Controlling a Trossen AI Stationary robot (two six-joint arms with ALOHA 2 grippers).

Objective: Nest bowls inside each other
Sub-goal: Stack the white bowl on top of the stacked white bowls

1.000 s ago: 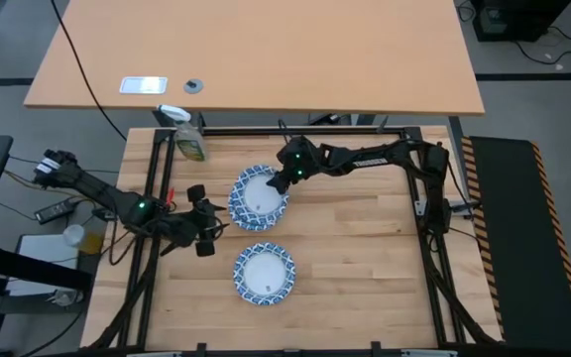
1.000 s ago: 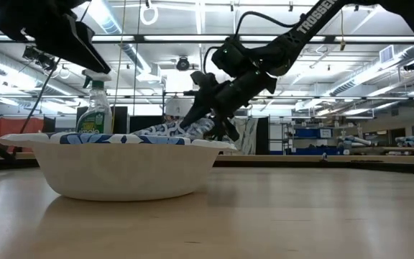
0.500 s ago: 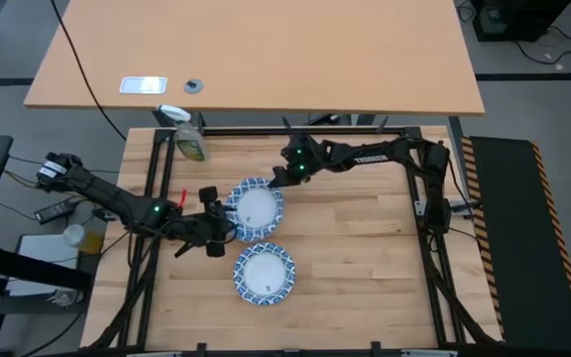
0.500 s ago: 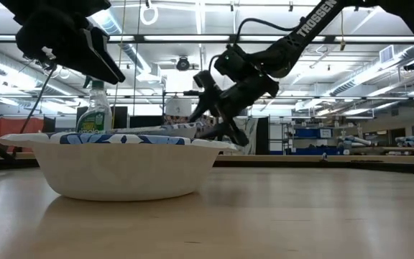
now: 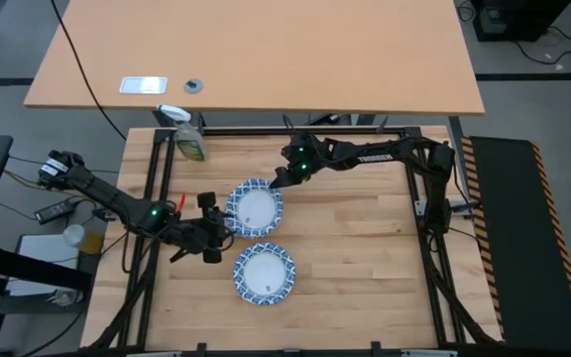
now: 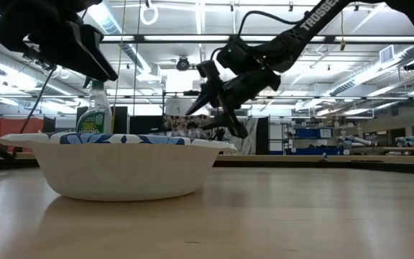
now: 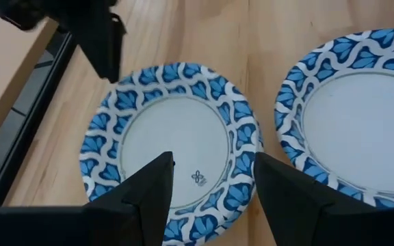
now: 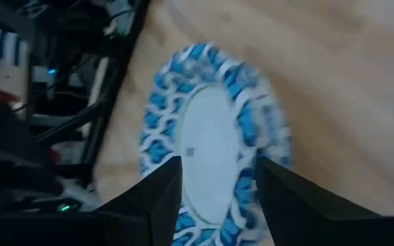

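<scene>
Two white bowls with blue-patterned rims lie flat on the wooden table. The far bowl (image 5: pixel 255 208) (image 7: pixel 173 143) sits just beyond the near bowl (image 5: pixel 264 273) (image 6: pixel 121 165). My left gripper (image 5: pixel 218 226) (image 7: pixel 211 198) hovers open at the far bowl's left rim, fingers well above its edge, without plain touch. My right gripper (image 5: pixel 279 181) (image 6: pixel 213 115) hangs open above the far bowl's far right rim, clear of it.
A green-yellow spray bottle (image 5: pixel 190 139) (image 6: pixel 95 108) stands at the table's far left corner. The black frame rail (image 5: pixel 157 188) runs along the left edge. Bare wood (image 5: pixel 365 258) spreads over the table's right half.
The far bowl, held tilted by my right gripper a second ago, has come down flat and sits a little nearer the near left. My right gripper has let go, rolled and risen slightly. My left gripper has gone right toward that bowl's rim.
</scene>
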